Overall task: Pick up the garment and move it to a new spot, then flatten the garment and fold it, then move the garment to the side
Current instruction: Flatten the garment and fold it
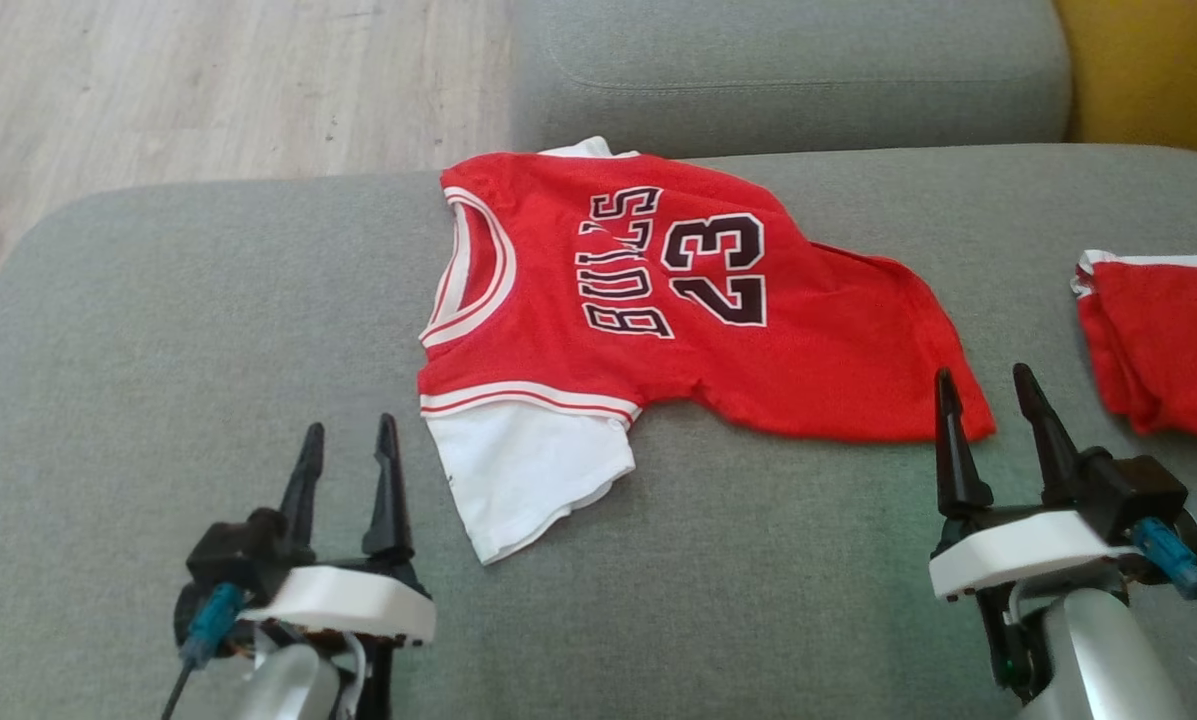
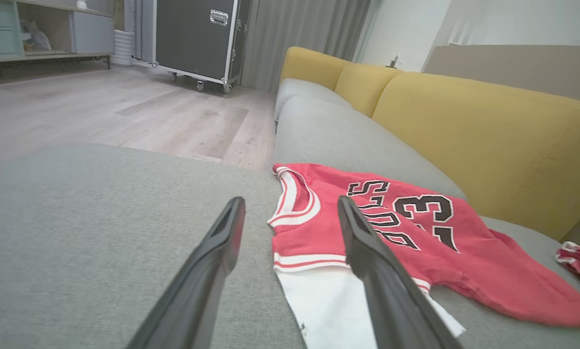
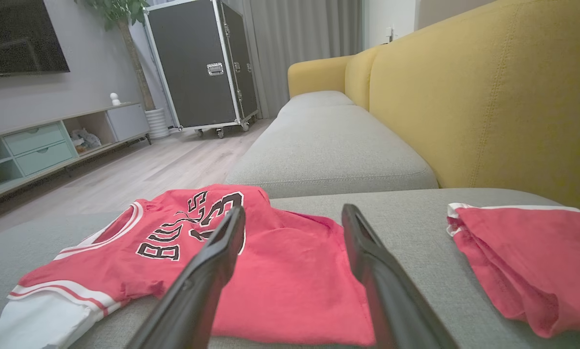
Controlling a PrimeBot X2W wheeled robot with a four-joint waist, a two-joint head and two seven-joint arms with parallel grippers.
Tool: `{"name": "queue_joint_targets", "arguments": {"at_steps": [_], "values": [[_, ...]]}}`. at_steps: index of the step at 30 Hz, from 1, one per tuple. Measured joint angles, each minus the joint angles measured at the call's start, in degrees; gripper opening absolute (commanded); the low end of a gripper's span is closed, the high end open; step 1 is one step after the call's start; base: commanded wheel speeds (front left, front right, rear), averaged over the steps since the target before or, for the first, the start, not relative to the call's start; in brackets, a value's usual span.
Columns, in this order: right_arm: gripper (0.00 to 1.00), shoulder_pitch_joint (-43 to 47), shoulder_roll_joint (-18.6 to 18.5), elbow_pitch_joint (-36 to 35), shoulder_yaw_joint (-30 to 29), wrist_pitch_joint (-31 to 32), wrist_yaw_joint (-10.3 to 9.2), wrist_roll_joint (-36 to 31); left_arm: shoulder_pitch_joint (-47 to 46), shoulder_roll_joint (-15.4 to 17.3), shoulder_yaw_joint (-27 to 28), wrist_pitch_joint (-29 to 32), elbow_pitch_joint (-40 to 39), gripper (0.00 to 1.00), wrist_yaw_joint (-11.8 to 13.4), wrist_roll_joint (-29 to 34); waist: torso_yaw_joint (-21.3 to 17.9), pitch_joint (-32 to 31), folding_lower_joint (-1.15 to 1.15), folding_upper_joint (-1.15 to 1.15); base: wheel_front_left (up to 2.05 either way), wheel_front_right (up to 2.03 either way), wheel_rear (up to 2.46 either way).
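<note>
**Asker:** Where's the garment?

**Me:** The red jersey (image 1: 658, 300), the one marked 23, lies across the grey sofa seat (image 1: 208, 330). Its neckline points to my left and its hem (image 1: 858, 425) to my right. The white sleeve (image 1: 528, 470) sticks out toward me. It is spread but not flat: the cloth ripples near the hem, and the far shoulder looks tucked under.

**Asker:** And your claws?

**Me:** Both are spread wide and hold nothing. My left claw (image 1: 350, 428) hovers over bare cushion just beside the white sleeve, apart from it. My right claw (image 1: 985, 372) sits at the hem's near corner. I cannot tell whether a fingertip grazes the cloth there.

**Asker:** So what's the step?

**Me:** I judge it to be taking hold, either to lift the jersey to a new spot or to pull it flat. I can't say which.

**Asker:** How would you do it well?

**Me:** I'd take 2 grips far apart, 1 at the sleeve or shoulder and 1 at the hem corner. Each should pinch only the edge, so the cushion fabric isn't caught. Then I'd lift both ends evenly so the cloth hangs taut instead of bunching. I'd also keep my right claw clear of the second red garment (image 1: 1168, 340) lying nearby on my right.
</note>
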Motion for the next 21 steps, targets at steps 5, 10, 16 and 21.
{"name": "queue_joint_targets", "arguments": {"at_steps": [5,10,16,21], "values": [[1.00,0.0,0.0,-0.1,0.2,0.0,0.00,0.0,-1.0,-1.9,-1.8,4.3,7.3,1.00,-4.1,-1.3,-1.2,0.5,0.00,0.00,0.00,0.00,0.00],[1.00,0.0,0.0,-0.1,0.1,0.0,0.00,0.0,-1.5,-3.1,-3.5,11.3,13.6,1.00,-4.8,-3.2,-2.6,0.7,0.00,0.00,0.00,0.00,0.00],[1.00,-0.1,0.0,0.2,0.1,0.0,0.00,0.0,-3.4,-3.2,-4.1,14.5,16.4,1.00,-5.4,-4.2,-4.3,1.6,0.00,0.00,0.00,0.00,0.00],[1.00,-0.2,0.0,0.3,0.1,0.0,0.00,0.3,-4.4,-3.3,-4.4,15.1,17.4,1.00,-5.6,-4.2,-5.3,2.5,0.00,0.00,0.00,0.00,0.00]]}}
